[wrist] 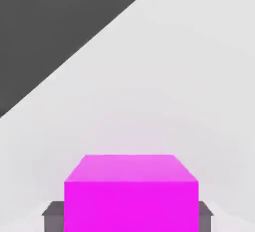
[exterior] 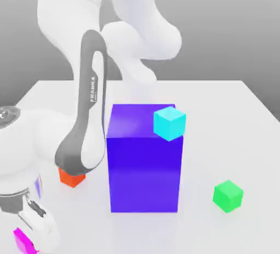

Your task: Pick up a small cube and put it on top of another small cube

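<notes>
Status, stacking job: gripper clamped on magenta cube at the table's near edge, can't tell whether lifted yet; green cube well apart, nothing stacked on it.

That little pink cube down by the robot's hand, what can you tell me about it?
The pink cube is a small, plain, bright magenta block with flat, smooth, unmarked faces. In the exterior view it sits low at the left, held at the near edge of the white table in the robot's pincer. The hand view shows it square-on, with a grey finger against each side, so it looks clamped. I cannot tell whether it has left the table. It lies far from the green cube.
</notes>
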Controlling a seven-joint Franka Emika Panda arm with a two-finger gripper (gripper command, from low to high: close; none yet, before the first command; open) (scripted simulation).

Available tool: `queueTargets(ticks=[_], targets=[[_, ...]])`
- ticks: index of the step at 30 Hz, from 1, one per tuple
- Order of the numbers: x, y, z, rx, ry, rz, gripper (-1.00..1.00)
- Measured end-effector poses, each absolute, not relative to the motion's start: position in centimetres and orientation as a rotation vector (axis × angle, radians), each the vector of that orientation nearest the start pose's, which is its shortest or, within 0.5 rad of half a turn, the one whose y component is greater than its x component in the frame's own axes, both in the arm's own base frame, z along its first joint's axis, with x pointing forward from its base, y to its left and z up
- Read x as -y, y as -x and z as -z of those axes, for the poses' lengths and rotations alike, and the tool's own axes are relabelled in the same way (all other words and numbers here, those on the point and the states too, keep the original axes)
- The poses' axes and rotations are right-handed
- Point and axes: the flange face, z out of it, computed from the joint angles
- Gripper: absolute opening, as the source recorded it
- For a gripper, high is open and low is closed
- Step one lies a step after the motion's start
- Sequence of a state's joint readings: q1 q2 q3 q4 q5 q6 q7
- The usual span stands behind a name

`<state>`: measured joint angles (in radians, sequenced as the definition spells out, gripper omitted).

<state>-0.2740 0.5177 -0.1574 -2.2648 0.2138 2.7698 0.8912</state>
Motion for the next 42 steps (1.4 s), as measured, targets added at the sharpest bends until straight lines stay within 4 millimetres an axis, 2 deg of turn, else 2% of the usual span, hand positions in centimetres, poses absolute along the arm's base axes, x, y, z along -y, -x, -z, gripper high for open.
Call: queueTargets(ticks=[1, 2, 6, 7, 13, 18, 23, 28, 32, 34, 36, 38, 39, 42], targets=[[23.3, -47.3, -12.7, -2.144, 2.296, 0.001, -1.00], [23.3, -47.3, -13.2, -2.144, 2.297, 0.001, -1.00], [23.3, -47.3, -18.0, -2.143, 2.297, 0.001, -1.00], [22.4, -47.5, -18.9, -2.100, 2.335, 0.000, -1.00], [11.0, -49.0, -20.8, -1.510, 2.750, -0.005, -1.00], [1.2, -48.1, -21.9, -0.918, 2.998, -0.007, -1.00], [-7.8, -45.2, -22.9, -0.285, 3.123, -0.007, -1.00], [-16.9, -40.2, -23.7, 0.406, 3.111, -0.006, -1.00], [-22.2, -35.4, -24.3, 0.920, 3.003, -0.003, -1.00], [-24.3, -33.6, -23.1, 1.073, 2.952, -0.003, -1.00], [-22.9, -34.6, -21.1, 1.023, 2.970, -0.002, -1.00], [-22.5, -34.8, -18.9, 1.010, 2.975, -0.002, -1.00], [-22.4, -34.8, -18.1, 1.009, 2.976, -0.002, 1.00], [-22.4, -34.8, -18.1, 1.008, 2.976, -0.002, 1.00]])
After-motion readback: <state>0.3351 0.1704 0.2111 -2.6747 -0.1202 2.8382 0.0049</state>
